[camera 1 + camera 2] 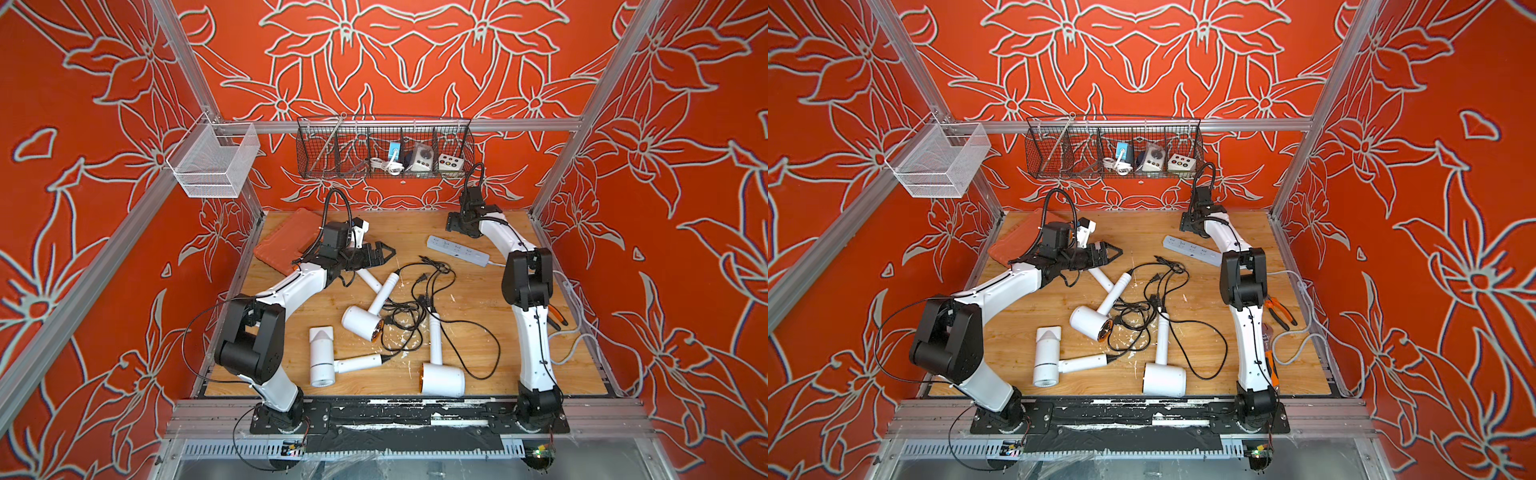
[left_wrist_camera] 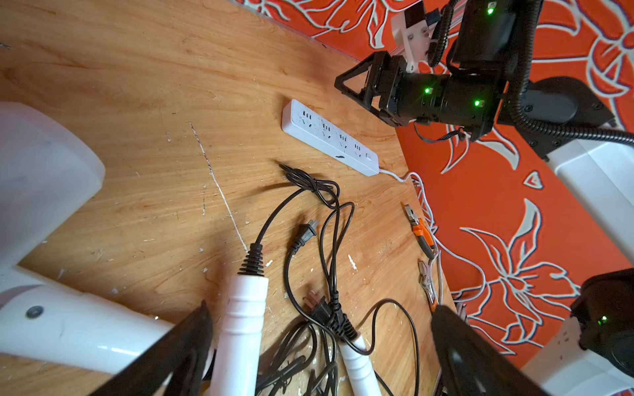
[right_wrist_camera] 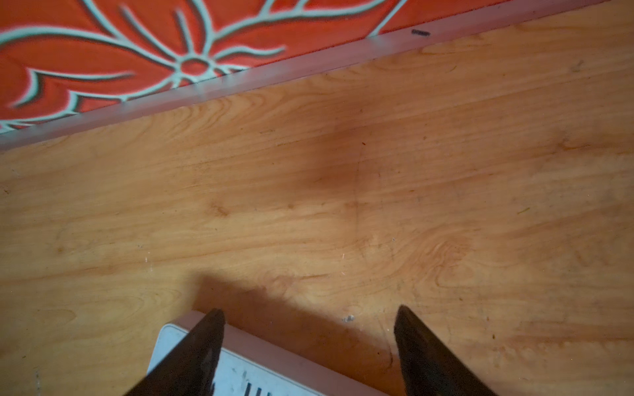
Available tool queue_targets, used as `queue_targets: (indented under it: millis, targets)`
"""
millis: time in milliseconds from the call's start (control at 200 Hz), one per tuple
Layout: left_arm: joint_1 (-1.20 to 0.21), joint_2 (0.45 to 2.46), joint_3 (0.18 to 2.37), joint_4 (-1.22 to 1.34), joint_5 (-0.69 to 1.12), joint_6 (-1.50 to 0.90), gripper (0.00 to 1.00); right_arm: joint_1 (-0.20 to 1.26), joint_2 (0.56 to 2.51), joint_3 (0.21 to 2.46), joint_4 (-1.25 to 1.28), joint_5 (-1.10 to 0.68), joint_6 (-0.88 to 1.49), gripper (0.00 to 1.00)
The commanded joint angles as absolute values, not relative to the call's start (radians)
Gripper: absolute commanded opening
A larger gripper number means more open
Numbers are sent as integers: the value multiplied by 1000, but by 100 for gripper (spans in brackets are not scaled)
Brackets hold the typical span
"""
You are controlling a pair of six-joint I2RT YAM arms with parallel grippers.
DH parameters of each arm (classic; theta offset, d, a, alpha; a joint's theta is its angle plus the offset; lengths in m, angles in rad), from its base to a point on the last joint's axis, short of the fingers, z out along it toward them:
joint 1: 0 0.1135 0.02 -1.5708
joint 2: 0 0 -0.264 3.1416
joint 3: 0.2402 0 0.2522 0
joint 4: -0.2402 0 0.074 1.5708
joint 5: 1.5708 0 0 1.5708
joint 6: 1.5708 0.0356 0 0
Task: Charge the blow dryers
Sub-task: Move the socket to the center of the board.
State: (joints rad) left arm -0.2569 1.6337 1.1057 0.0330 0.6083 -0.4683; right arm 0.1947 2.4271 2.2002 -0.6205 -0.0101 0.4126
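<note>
Left wrist view: the left tool (image 2: 324, 307) stands wide. Its fingers (image 2: 178, 353) are spread above dryer handles and tangled black cords (image 2: 314, 183), and it grips nothing. Two plugs (image 2: 306, 232) lie loose on the wood, apart from the white power strip (image 2: 329, 137).

Both top views show four blow dryers (image 1: 1088, 318) lying on the bench (image 1: 415, 224).
- The centre dryer (image 1: 360, 323) lies mid-bench, with its handle pointing toward the far edge.
- The nozzled dryer (image 1: 322, 361) lies by the near edge, left of centre, with its handle pointing toward the right edge.
- The third dryer (image 1: 444, 380) lies at the near edge, with its handle pointing toward the far edge.
- The fourth dryer (image 1: 371, 281) shows only its handle in the top views. The rest is hidden beneath the left arm.

The strip lies slantwise toward the far right corner. Orange-handled pliers (image 1: 556, 318) lie at the right edge.

Right wrist view: the right tool (image 3: 310, 310) is at the strip's far end with its jaws apart. One finger (image 3: 199, 343) crosses the strip's corner and the other is over bare wood. Nothing is gripped, and contact with the strip cannot be determined.
</note>
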Motion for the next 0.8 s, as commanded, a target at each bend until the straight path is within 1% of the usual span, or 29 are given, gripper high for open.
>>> queue_targets:
  millis: [0, 135, 525, 796]
  targets:
    - [-255, 1618, 1127, 16, 611, -445, 99, 207, 2509, 2286, -739, -43, 397, 80]
    - [-252, 1615, 1126, 17, 611, -444, 99, 222, 2533, 2303, -746, -41, 376, 79]
    - [-247, 1612, 1126, 17, 617, -446, 99, 245, 2557, 2298, -774, -33, 367, 79]
    - [-247, 1612, 1126, 14, 616, -445, 98, 245, 2544, 2231, -762, -54, 367, 80]
